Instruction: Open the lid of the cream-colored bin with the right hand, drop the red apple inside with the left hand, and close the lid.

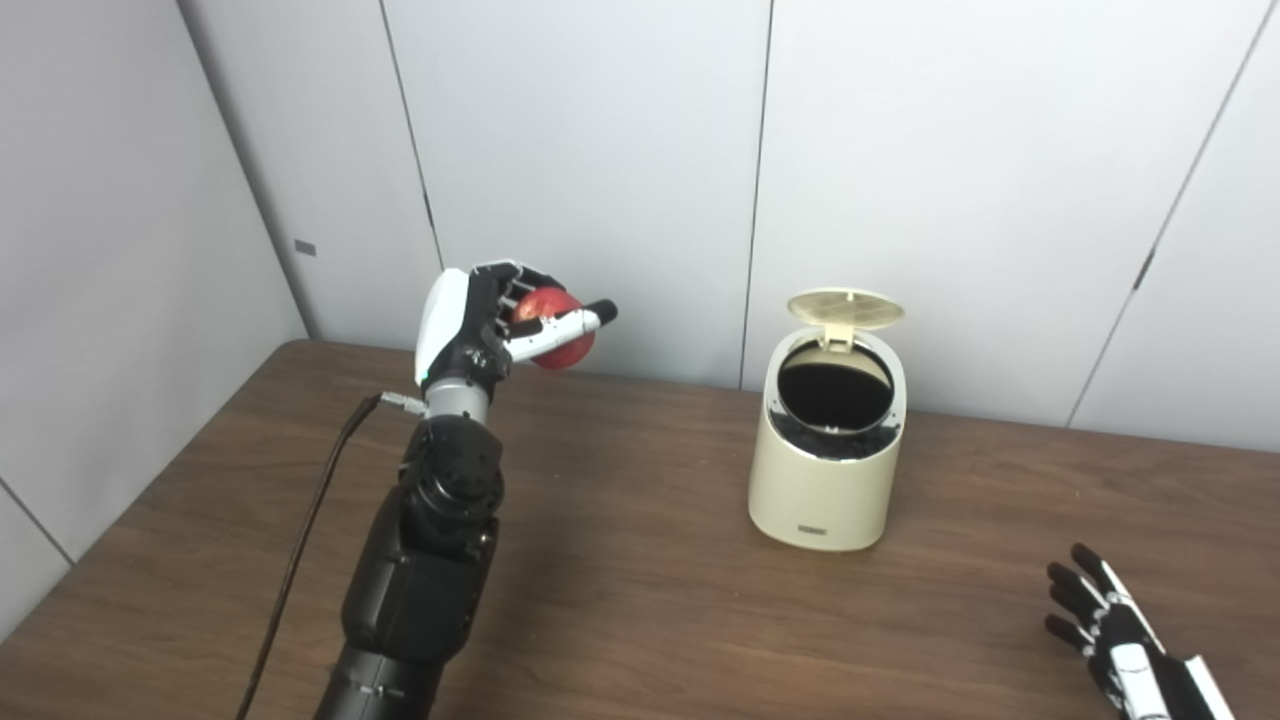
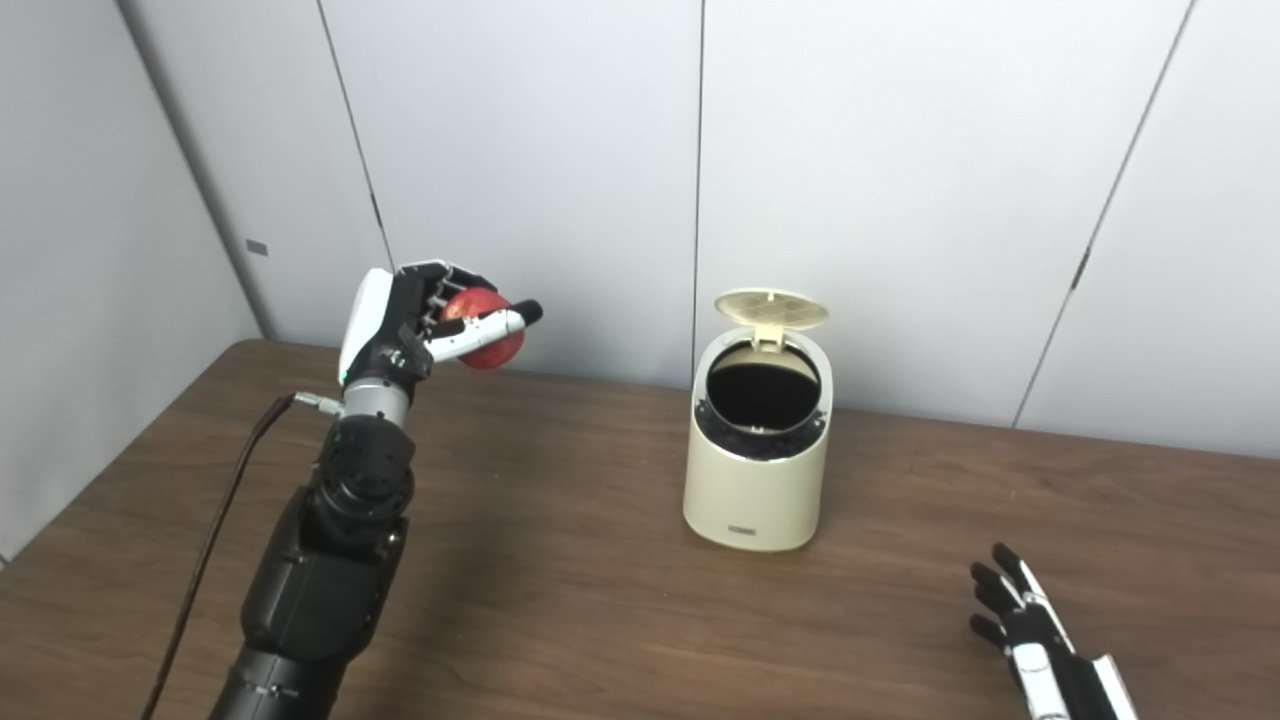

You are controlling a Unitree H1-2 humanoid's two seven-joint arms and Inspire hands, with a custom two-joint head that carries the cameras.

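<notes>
meanwhile the left hand [image 1: 480,335] grips the red apple [image 1: 556,328] aloft, left of the cream bin [image 1: 825,480], lid [image 1: 846,309] up; right hand [image 1: 1115,625] rests spread and empty over the worktop [image 1: 640,580].

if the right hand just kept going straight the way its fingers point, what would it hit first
Probably nothing on the table. The right hand lies open, fingers aimed up and slightly left, toward the far edge. That line seems to pass to the right of the cream-colored bin, so it likely meets the wall panels first, though depth is unclear.
</notes>
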